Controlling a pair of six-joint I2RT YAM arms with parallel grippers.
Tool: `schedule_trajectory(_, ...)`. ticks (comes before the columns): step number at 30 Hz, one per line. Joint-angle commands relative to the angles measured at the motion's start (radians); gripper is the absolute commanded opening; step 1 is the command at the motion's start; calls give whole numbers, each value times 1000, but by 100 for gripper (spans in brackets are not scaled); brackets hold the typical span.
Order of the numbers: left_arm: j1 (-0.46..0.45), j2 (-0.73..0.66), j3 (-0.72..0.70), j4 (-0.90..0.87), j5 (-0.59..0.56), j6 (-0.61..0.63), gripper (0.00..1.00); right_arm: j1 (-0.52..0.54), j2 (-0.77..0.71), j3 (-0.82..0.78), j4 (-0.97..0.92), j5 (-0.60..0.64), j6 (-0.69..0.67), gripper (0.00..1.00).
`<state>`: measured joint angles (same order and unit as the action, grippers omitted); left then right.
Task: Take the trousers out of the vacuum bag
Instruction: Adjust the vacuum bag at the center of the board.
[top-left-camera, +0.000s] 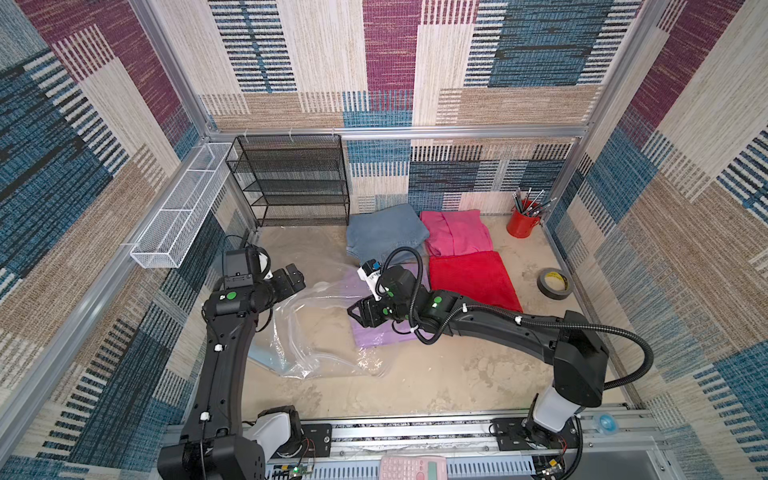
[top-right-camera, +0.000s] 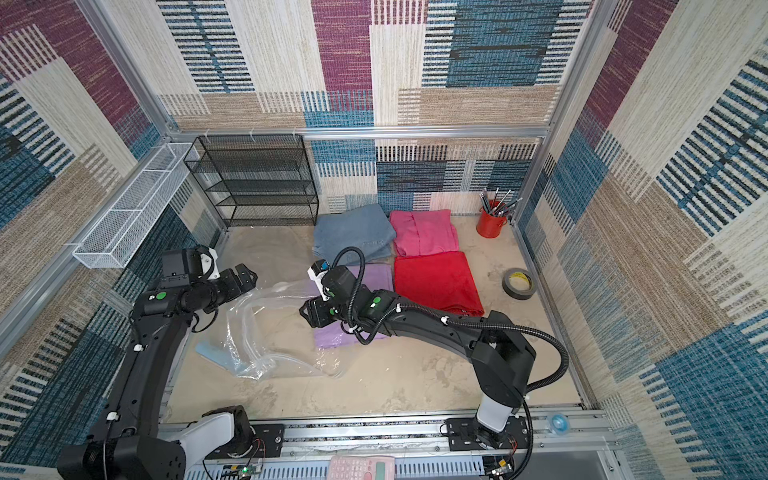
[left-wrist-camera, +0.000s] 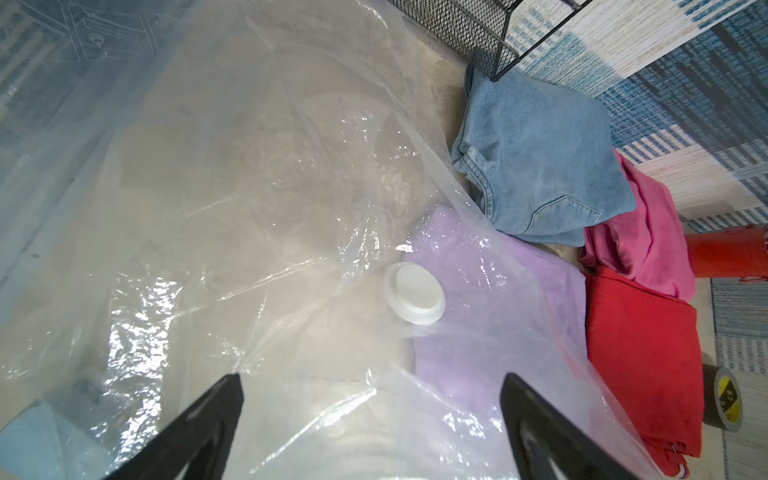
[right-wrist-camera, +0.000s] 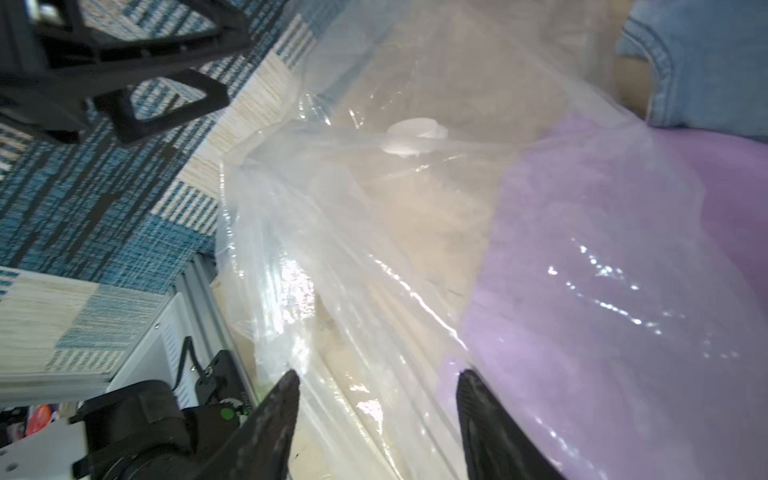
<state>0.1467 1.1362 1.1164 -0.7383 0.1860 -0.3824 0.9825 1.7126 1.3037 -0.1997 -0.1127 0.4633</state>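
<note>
The clear, crinkly vacuum bag (top-left-camera: 316, 332) (top-right-camera: 266, 332) lies mid-table, and its white valve cap (left-wrist-camera: 414, 294) (right-wrist-camera: 415, 135) faces up. Bag film covers part of the lilac trousers (top-left-camera: 374, 336) (left-wrist-camera: 498, 311) (right-wrist-camera: 623, 270). Outside the bag lie the denim trousers (top-left-camera: 384, 237) (left-wrist-camera: 540, 158), the pink trousers (top-left-camera: 455, 232) and the red trousers (top-left-camera: 473, 278). My left gripper (top-left-camera: 297, 276) (left-wrist-camera: 371, 378) hangs open above the bag's far left part. My right gripper (top-left-camera: 352, 313) (right-wrist-camera: 379, 372) hovers over the lilac trousers' left edge, its jaws apart with bag film between them.
A black mesh shelf (top-left-camera: 291, 183) stands at the back left, beside a white wire basket (top-left-camera: 183, 203) on the left wall. A red cup of pens (top-left-camera: 523, 222) and a tape roll (top-left-camera: 554, 283) sit at the right. A pink calculator (top-left-camera: 413, 467) lies on the front rail.
</note>
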Motion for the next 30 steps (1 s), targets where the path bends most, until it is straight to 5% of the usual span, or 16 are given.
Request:
schedule_trajectory(1,2,8,-25,42,7,-9,98,-20,9,-55,52,50,32,61)
schedule_trajectory(9,1,42,-152,106,35,-30,100,-136,40,-205,160,-4,55,61)
schedule_trajectory(16,0,127,-190,190,39,-97,98,-153,-2,-180,188,-46,12,61)
schedule_trajectory(23,-1,199,-206,206,-37,-118,97,-49,-176,-263,231,-15,105,73)
schedule_trajectory(30,0,175,-247,248,-61,-142,97,83,-76,-284,341,-5,285,80)
